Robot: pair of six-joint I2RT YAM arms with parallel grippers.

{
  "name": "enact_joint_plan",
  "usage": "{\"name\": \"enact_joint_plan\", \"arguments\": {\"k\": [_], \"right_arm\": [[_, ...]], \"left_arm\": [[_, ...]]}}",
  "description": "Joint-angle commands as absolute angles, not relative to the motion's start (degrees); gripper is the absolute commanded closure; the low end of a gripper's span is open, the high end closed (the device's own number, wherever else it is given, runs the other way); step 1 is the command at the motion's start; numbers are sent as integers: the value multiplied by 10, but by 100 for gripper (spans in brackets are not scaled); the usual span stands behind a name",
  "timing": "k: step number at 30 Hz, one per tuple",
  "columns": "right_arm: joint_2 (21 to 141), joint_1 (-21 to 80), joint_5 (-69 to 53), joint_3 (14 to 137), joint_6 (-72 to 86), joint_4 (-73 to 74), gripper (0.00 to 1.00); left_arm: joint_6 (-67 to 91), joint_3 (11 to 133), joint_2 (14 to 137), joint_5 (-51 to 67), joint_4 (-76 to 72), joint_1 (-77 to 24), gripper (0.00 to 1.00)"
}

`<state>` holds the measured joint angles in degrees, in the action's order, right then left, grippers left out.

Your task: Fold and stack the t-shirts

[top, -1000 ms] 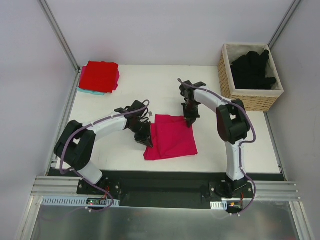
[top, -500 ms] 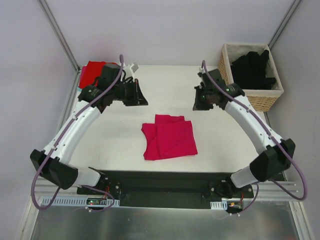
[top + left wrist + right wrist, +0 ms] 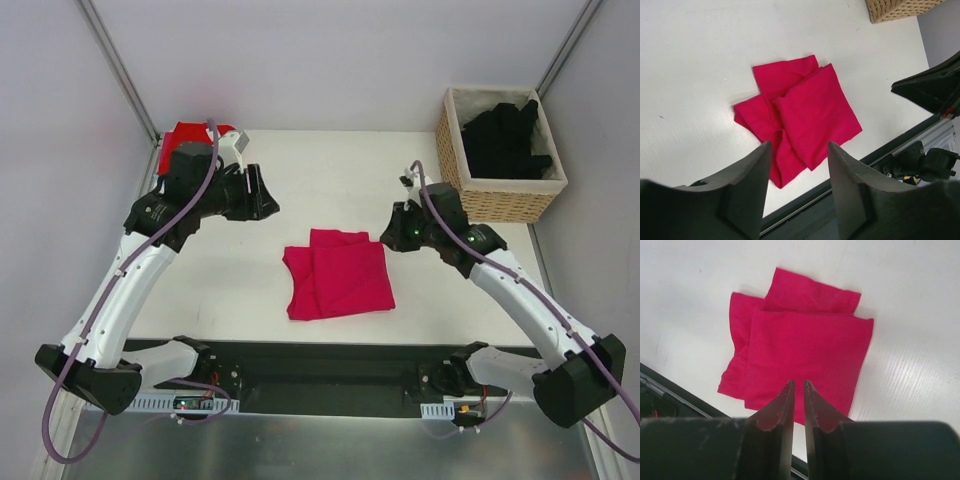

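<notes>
A folded magenta-pink t-shirt (image 3: 340, 272) lies on the white table (image 3: 330, 170), near the front middle. It is loosely squared, with one layer sticking out at the back and left. My left gripper (image 3: 265, 195) hangs above the table's back left, open and empty, looking down at the pink t-shirt (image 3: 800, 110). My right gripper (image 3: 390, 235) hovers just right of the shirt's back corner. Its fingers (image 3: 785, 400) stand a narrow slit apart with nothing between them, above the pink t-shirt (image 3: 805, 350). A red t-shirt (image 3: 183, 132) lies at the back left corner, mostly hidden by the left arm. Black t-shirts (image 3: 505, 135) fill the basket.
The wicker basket (image 3: 500, 198) stands at the back right corner. The black front rail (image 3: 320, 355) runs along the near edge. The right arm's tip (image 3: 935, 87) shows at the right of the left wrist view.
Both arms have lifted off the pink t-shirt and swung outward. The right gripper has since come back down toward the shirt's back right. Both pairs of jaws have parted, the left widely.
</notes>
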<state>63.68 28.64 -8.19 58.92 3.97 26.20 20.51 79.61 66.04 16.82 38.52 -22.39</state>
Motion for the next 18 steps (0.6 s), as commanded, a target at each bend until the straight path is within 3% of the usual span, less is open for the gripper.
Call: {"name": "enact_joint_plan", "arguments": {"k": [1,6,9,18], "right_arm": [[672,321,-101,575,28,247,85],[714,364,-103,580,25,235,88],[750,382,-110,588,29,215,88],[865,427,-135,651,36,207,89]], "left_arm": [[203,786,646,152,374,-214,50],[207,756,609,111,373,-210,47],[207,735,574,91,367,-193,41],[223,698,572,142,363,-170,39]]}}
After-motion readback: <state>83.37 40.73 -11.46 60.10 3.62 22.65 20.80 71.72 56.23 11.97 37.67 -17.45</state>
